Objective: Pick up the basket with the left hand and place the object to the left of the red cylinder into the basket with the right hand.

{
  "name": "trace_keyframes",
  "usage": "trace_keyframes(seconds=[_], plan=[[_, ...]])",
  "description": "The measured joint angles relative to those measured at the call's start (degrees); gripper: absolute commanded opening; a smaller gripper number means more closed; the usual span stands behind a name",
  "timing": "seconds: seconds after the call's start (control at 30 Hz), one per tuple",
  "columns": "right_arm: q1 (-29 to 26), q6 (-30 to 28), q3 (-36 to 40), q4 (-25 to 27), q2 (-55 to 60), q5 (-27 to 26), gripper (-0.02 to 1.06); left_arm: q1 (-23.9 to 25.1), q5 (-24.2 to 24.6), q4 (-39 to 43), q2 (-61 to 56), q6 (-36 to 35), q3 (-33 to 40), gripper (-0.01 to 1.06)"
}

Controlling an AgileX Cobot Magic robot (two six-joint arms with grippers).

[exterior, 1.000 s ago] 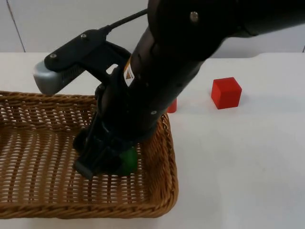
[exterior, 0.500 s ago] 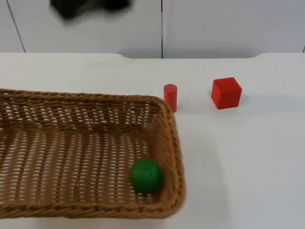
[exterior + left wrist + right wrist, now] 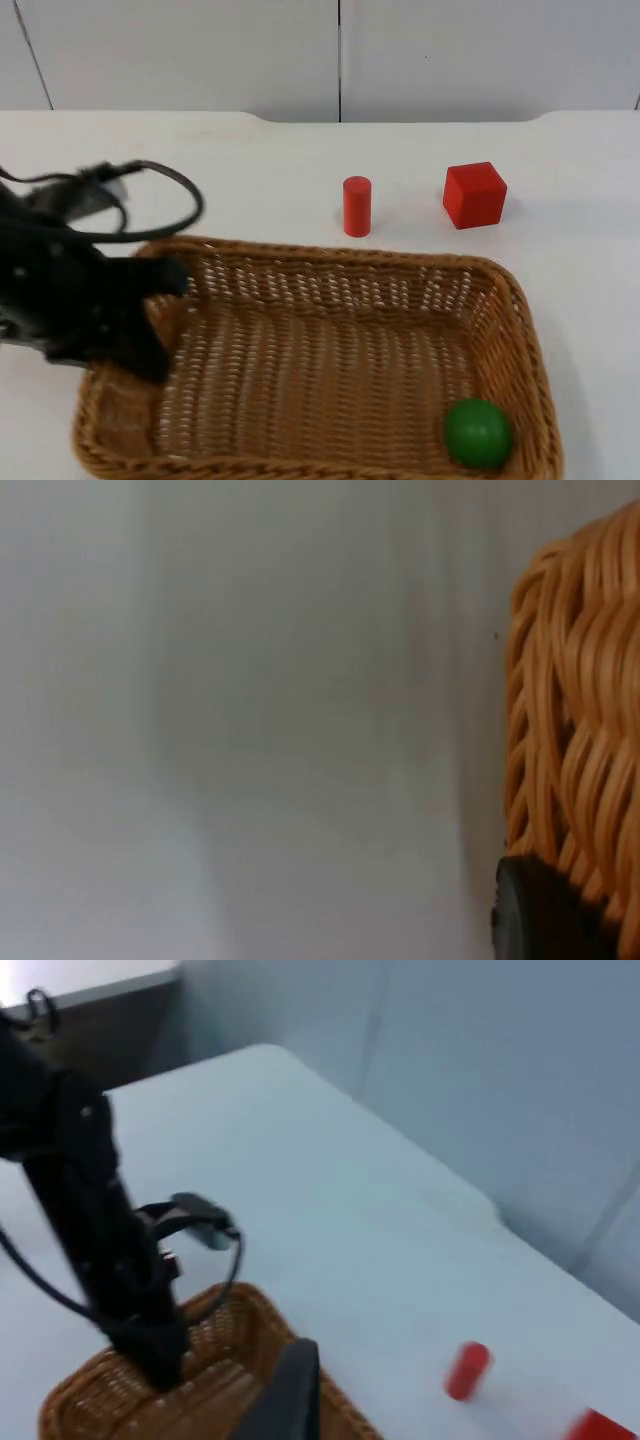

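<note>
Basket (image 3: pixel 330 360) sits on the white table (image 3: pixel 560 250), near the front edge, with the left hand (image 3: pixel 150 325) at its left end — black fingers over the woven rim, one inside and one outside, so it reads as clamped on the wicker. The left wrist view agrees: the rim (image 3: pixel 575 740) lies right against the black fingertip (image 3: pixel 535 915). Whether the basket is lifted or resting on the table I cannot tell. Green ball (image 3: pixel 477 433) lies inside the basket, in the front right corner, touching the wall. Red cylinder (image 3: pixel 356 206) stands upright on the table behind the basket, apart from it; red cube (image 3: pixel 474 194) stands to its right, well apart. No loose object is left on the table to the left of the cylinder, so the ball looks like the one the task meant — placing judged done. Right hand is up and away from the things, looking down on the basket (image 3: pixel 200 1380), the left arm (image 3: pixel 100 1250) and the cylinder (image 3: pixel 466 1370); one black finger (image 3: pixel 285 1400) shows, but whether the hand is wide or narrow I cannot tell; it holds nothing. Step in hand: closing out. Next move calls for making sure the basket is down and level, since the ball is free to roll, then opening the left hand and drawing it away.
</note>
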Motion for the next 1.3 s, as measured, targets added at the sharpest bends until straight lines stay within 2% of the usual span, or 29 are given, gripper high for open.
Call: trace_keyframes(seconds=[0.07,0.1,0.17,0.3,0.37,0.4,0.43,0.47,0.53,0.57,0.77,0.9,1.07,1.3], plan=[[0.0,5.76,3.16,-5.03,-3.89,1.78,0.88,-2.27,-1.06,-2.05,3.51,0.23,-1.82,0.0],[0.0,5.76,3.16,-5.03,-3.89,1.78,0.88,-2.27,-1.06,-2.05,3.51,0.23,-1.82,0.0],[0.0,10.59,6.09,-9.34,-8.27,4.42,0.88,-4.04,-1.72,-3.44,6.18,0.47,-3.89,0.0],[0.0,12.98,8.13,-11.42,-13.18,8.2,0.88,-5.97,-2.1,-4.98,9.22,0.59,-5.77,0.08],[0.0,13.55,8.52,-11.64,-15.7,11.16,0.88,-6.19,-2.19,-6.04,9.63,0.69,-5.78,0.26],[0.0,13.66,8.52,-11.64,-16.92,12.41,0.88,-6.19,-2.19,-6.43,9.63,0.69,-5.9,0.39],[0.0,13.66,8.52,-11.64,-16.92,12.41,0.88,-6.19,-2.19,-6.43,9.63,0.69,-5.9,0.6],[0.0,13.66,8.55,-11.75,-17.83,13.38,0.88,-6.19,-2.19,-6.81,9.63,0.69,-5.98,0.6],[0.0,13.75,8.55,-11.89,-19.65,14.65,0.88,-6.19,-2.19,-7.17,9.63,0.69,-6.2,0.91],[0.0,13.79,8.55,-11.99,-20.4,14.95,0.88,-6.19,-2.19,-7.17,9.63,0.69,-6.2,1.03],[0.0,13.89,8.55,-12.42,-22.34,15.19,0.88,-5.6,-2.07,-6.57,9.63,1.54,-6.2,1.05],[0.0,13.89,8.55,-12.5,-22.48,15.39,0.88,-2.19,-1.99,-2.57,7.77,0.64,-6.2,1.05],[0.0,13.89,8.55,-12.94,-22.48,15.39,0.88,0.21,-1.71,-1.93,4.23,0.2,-6.2,1.05],[0.0,13.89,8.55,-14.1,-22.48,15.39,0.88,1.12,-1.4,-0.87,-11.21,0.07,-6.2,1.05]])
